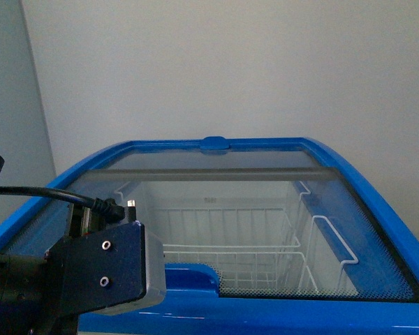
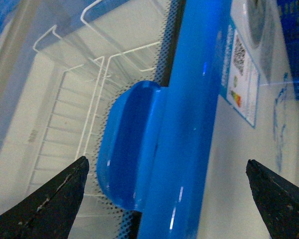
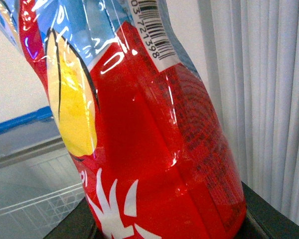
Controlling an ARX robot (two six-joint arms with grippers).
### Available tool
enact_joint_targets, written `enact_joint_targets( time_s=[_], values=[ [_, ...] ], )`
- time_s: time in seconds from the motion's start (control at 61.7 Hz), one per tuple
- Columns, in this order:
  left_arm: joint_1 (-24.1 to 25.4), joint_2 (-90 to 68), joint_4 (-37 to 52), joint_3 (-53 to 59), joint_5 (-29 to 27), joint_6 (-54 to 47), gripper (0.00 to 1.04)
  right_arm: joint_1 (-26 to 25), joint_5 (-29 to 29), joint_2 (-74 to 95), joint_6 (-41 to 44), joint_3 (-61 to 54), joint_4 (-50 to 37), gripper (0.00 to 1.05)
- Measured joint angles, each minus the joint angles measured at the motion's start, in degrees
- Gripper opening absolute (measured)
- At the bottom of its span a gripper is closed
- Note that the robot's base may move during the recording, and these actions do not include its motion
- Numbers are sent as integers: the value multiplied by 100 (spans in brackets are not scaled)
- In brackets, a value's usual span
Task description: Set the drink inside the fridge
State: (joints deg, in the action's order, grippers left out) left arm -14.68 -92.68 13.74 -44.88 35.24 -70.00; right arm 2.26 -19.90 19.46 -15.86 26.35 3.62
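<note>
– Where is the drink?
– The drink [image 3: 154, 164] sits in the right gripper [image 3: 164, 231], dark jaws clamped at its base. It has a red label, a yellow patch, white lettering and a barcode higher up.
– And the fridge?
– The fridge [image 1: 377, 202] is right in front: a white chest with a blue rim. The glass lid [image 1: 216, 164] lies over white wire baskets [image 1: 230, 244], and its blue handle [image 2: 129, 144] is at the near edge.
– The other arm?
– The left gripper [image 2: 165, 163] is spread wide, one black fingertip on each side of that handle, touching nothing.
– The room?
– A plain pale wall [image 1: 230, 70] stands behind the fridge. White pleated curtains [image 3: 269, 99] hang behind the bottle.
</note>
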Motion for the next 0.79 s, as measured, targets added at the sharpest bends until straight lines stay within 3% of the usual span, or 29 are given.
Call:
enact_joint_targets(
  time_s=[0.308, 0.6, 0.794],
  values=[
    [-59, 9, -734, -232, 271, 129, 97, 0, 0, 0, 0, 0, 0, 46],
    [-332, 0, 105, -361, 682, 1029, 97, 0, -2, 0, 0, 0, 0, 46],
    [-424, 111, -1062, -442, 780, 999, 97, 0, 2, 0, 0, 0, 0, 46]
  ],
)
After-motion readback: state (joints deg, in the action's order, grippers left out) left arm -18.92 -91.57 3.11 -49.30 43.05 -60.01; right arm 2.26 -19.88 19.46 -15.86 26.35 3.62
